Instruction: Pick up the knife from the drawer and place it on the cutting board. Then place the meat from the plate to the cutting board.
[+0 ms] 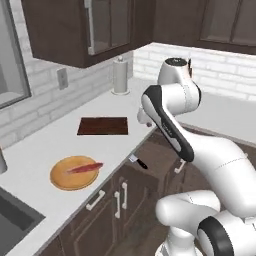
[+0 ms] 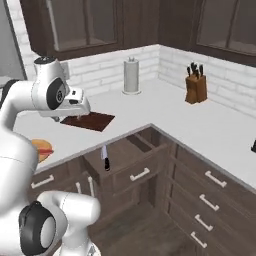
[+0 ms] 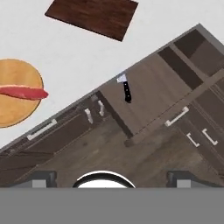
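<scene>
Dark brown wooden drawer (image 3: 148, 94) stands pulled open below the white countertop (image 1: 45, 145), and the kitchen knife (image 3: 125, 89) with pointed silver blade and slim black handle lies inside, near the counter edge, most of the blade tucked under the lip. In the right base view it sits handle toward the drawer front. The flat rectangular cutting board (image 1: 103, 126) of dark reddish-brown wood lies bare on the counter. The round light tan wooden plate (image 1: 74, 173) sits apart from it, nearer the sink, with the thin red strip of raw meat (image 1: 85, 167) lying across it.

Step in hand, as I judge it: the very first one, reaching for the knife. Nothing has reached the board yet. The two-finger gripper (image 3: 113, 178) hangs high above the drawer looking down on it, both dark fingertips (image 3: 42, 178) spread wide with nothing between them, well clear of the knife.

The next move calls for coming down into the drawer over the black handle, turning the wrist so the fingers straddle it crosswise, then closing. Watch the counter overhang: it probably leaves little room, so a grip toward the handle's end looks safer.
</scene>
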